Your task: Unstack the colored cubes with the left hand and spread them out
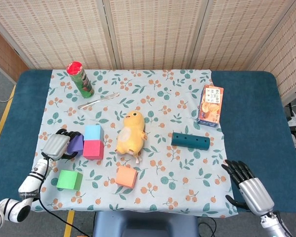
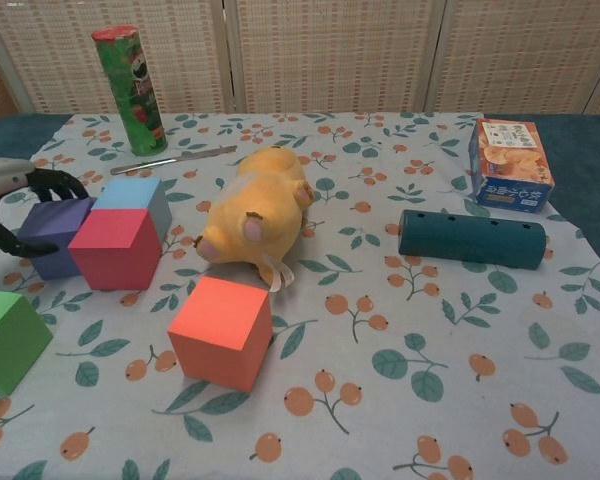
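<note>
My left hand point(image 1: 58, 146) point(image 2: 18, 196) reaches the purple cube point(image 1: 77, 142) point(image 2: 58, 232) from the left and grips it, fingers over its far top edge and thumb across its front face. The purple cube still rests on the cloth, touching the pink cube point(image 1: 92, 149) point(image 2: 115, 249). A light blue cube point(image 1: 93, 132) point(image 2: 136, 197) sits directly behind the pink one. The green cube point(image 1: 69, 179) point(image 2: 6, 340) and the orange cube point(image 1: 126, 176) point(image 2: 223, 331) lie apart, nearer the front edge. My right hand point(image 1: 249, 187) hangs with fingers spread at the front right, holding nothing.
A yellow plush toy point(image 1: 130, 137) point(image 2: 257, 215) lies just right of the cubes. A teal cylinder point(image 1: 190, 141) point(image 2: 471, 238), a snack box point(image 1: 210, 106) point(image 2: 510, 165), a green can point(image 1: 80, 79) point(image 2: 126, 88) and a knife point(image 1: 97, 100) point(image 2: 172, 160) lie farther off.
</note>
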`<state>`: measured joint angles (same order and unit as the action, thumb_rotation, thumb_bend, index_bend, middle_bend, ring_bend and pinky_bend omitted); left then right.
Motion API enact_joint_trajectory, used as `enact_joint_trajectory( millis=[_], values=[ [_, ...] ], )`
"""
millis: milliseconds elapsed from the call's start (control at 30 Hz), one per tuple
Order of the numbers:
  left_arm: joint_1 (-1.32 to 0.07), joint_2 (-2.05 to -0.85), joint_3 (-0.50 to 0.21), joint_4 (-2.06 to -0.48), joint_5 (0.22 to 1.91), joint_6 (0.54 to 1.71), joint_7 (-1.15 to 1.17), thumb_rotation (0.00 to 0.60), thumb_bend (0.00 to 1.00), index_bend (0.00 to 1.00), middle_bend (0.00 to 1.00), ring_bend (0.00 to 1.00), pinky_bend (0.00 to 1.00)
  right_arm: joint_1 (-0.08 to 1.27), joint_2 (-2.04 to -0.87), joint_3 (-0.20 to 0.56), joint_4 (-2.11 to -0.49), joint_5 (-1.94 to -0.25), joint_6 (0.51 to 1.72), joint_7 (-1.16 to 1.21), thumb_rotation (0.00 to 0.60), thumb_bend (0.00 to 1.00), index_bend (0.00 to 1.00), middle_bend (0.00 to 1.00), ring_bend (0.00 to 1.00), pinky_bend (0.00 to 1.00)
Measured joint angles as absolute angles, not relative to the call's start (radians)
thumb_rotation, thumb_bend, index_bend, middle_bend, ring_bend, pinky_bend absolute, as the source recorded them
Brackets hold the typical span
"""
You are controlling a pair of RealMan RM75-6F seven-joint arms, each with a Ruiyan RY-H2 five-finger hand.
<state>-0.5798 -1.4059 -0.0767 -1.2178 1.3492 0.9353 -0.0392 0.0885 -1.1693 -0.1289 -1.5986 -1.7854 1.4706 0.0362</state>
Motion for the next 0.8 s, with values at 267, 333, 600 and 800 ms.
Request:
enact_joint_trajectory(
  millis=[267, 333, 600, 800],
  values=[
    [-0.562, -1.365, -0.093, -1.244, 1.358, 1.001, -0.053, 0.6, 0.35, 0.4, 0.61, 0.53, 0.2, 0.089, -1.169, -0.13, -1.6, -1.783, 1.466, 0.035, 0.6, 0.16, 0.0, 0.0, 0.0, 0.0],
    [-0.555, -1.338, -0.094, -1.255, 1.357, 1.005, -0.068, 0.6, 0.34, 0.4, 0.61, 0.53, 0.2, 0.09, -1.17, -0.129, -1.599, -1.781, 1.461, 0.031, 0.6, 0.16, 0.0, 0.0, 0.0, 0.0],
    [-0.508, -1.292, -0.051, -1.25, 1.373, 1.008, -0.126, 0.6, 0.35, 0.39, 0.61, 0.53, 0.18, 0.093, -1.176, -0.13, -1.597, -1.776, 1.449, 0.021, 0.6, 0.16, 0.0, 0.0, 0.0, 0.0],
    [-0.492, -1.329, -0.017, -1.168, 1.39, 0.982, -0.166, 0.6, 0.35, 0.22, 0.38, 0.29, 0.16, 0.091, -1.175, -0.136, -1.601, -1.787, 1.454, 0.019, 0.6, 0.16, 0.0, 0.0, 0.0, 0.0]
  ],
)
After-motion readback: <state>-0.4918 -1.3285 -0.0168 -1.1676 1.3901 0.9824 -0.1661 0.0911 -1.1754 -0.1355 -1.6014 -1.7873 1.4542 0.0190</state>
